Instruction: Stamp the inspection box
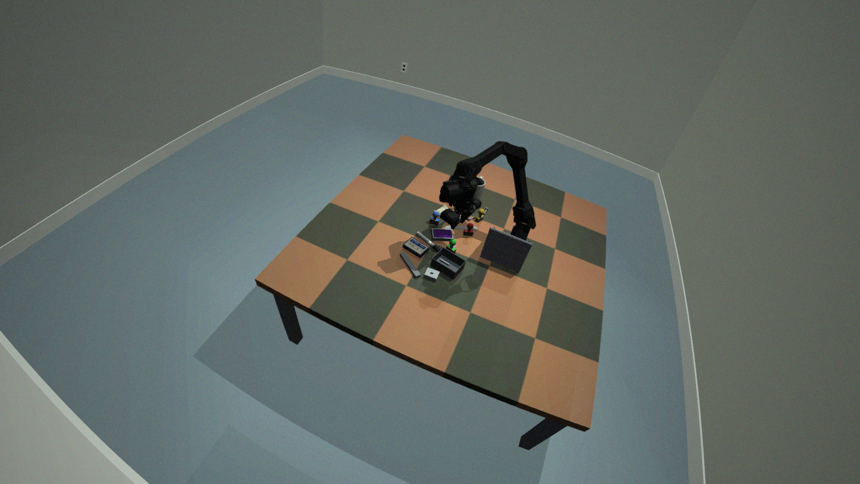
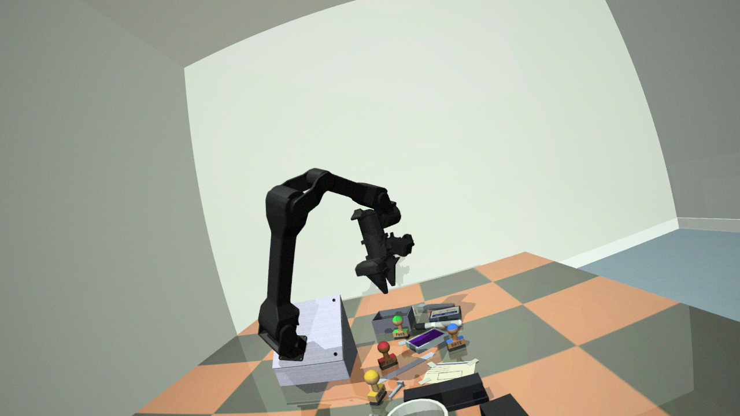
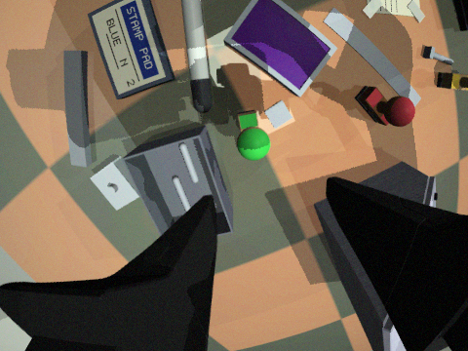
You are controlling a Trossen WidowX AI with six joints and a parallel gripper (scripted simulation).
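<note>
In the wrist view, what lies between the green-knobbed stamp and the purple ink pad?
In the wrist view, a small pale grey square tile lies on the table between the green-knobbed stamp and the purple ink pad; it touches neither.

A red-knobbed stamp (image 3: 390, 109) stands right of the purple tray, a grey strip (image 3: 370, 54) lying beside it. A blue-knobbed stamp (image 2: 454, 336) and a yellow-knobbed stamp (image 2: 374, 386) stand apart. A boxed pad labelled STAMP PAD BLUE (image 3: 131, 42) lies left of a marker (image 3: 194, 38). An open grey box (image 3: 177, 175) sits near a grey bar (image 3: 77, 105).
</note>
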